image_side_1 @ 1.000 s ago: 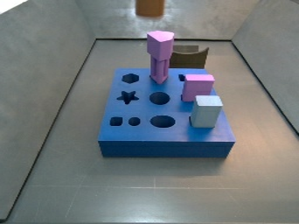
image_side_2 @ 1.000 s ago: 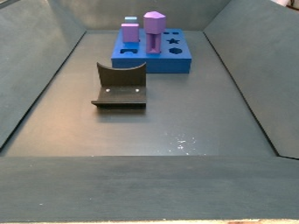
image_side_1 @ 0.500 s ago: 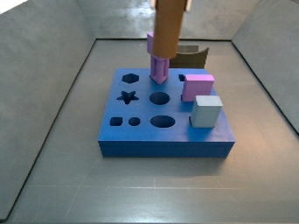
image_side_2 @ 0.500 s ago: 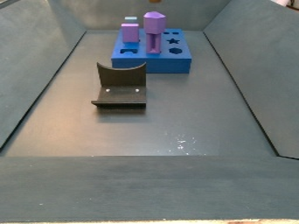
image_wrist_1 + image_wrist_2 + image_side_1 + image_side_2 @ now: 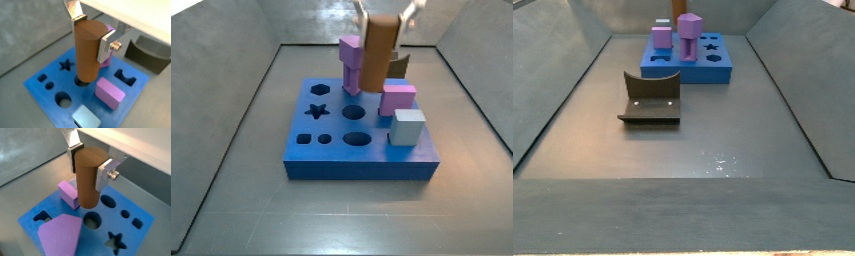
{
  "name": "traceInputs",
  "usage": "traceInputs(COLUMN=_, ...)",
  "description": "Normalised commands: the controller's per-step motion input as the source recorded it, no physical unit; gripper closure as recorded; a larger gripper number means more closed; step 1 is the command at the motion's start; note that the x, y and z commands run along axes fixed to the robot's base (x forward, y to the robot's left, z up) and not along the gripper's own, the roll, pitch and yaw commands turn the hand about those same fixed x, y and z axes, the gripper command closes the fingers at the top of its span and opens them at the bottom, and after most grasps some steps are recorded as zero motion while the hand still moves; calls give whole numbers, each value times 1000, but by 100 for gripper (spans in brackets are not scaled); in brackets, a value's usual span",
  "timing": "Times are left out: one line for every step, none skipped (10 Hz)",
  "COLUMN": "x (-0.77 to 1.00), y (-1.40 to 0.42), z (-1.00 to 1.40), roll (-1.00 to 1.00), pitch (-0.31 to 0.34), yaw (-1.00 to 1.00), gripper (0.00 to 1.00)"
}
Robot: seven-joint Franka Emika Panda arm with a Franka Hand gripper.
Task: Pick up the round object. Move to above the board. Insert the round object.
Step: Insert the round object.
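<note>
pick done | pincer (image 5: 93,31) pinched tall brown cylinder peg (image 5: 90,52) | hovered above thick blue holed board (image 5: 47,92) | insertion left

I see the gripper (image 5: 92,31) above the board (image 5: 47,92), its fingers (image 5: 108,43) flat brushed silver metal with a small screw head catching light; they clamp the peg (image 5: 89,50), which looks matt brown, smooth, faintly like wood or dull plastic. The board reads as smooth matt blue plastic, the same in a side view (image 5: 358,160). The lilac block (image 5: 109,93) is satin plastic, and the pale block (image 5: 408,127) likewise. The purple peg (image 5: 353,62) is matt. The fixture (image 5: 652,98) looks like dark, dull metal. The floor (image 5: 687,150) is grey with a slight sheen and a few bright specks.
</note>
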Motion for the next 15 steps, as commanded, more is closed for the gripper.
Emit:
traceInputs(x=91, y=74, z=-383, roll=0, pitch=0, yaw=-57, gripper=100)
traceInputs(x=71, y=29, z=-186, roll=-146, pitch=0, yaw=-54, gripper=100)
traceInputs(x=63, y=0, z=-120, roll=-103, pitch=0, yaw=-43, gripper=100)
traceInputs(x=0, y=40, z=-231, roll=0, pitch=0, yaw=0, gripper=100)
traceInputs(x=-97, y=120, z=-320, roll=29, pitch=-77, yaw=-74, gripper=100)
traceInputs(x=-189, y=191, z=-340, roll=0, pitch=-100, yaw=-123, gripper=100)
traceInputs(x=-120, y=160, z=-174, roll=0, pitch=0, yaw=-117, gripper=100)
traceInputs(x=-51, y=0, z=-34, roll=0, pitch=0, yaw=-86, gripper=100)
traceInputs(x=-140, y=0, z=0, roll=0, pitch=-26, yaw=-66, gripper=100)
traceInputs(x=-186, y=0, z=0, roll=0, pitch=-69, yaw=-69, gripper=100)
traceInputs(x=-197, y=0, z=-120, roll=0, pitch=-69, yaw=-97, gripper=100)
traceInputs(x=-211, y=17, z=-149, roll=0, pitch=-69, yaw=-117, gripper=100)
traceInputs(x=-254, y=0, z=-203, roll=0, pitch=-131, yaw=-111, gripper=100)
traceInputs(x=-109, y=0, z=-280, roll=-123, pitch=-103, yaw=-69, gripper=100)
traceInputs(x=-80, y=-23, z=-277, roll=-126, pitch=-89, yaw=-51, gripper=100)
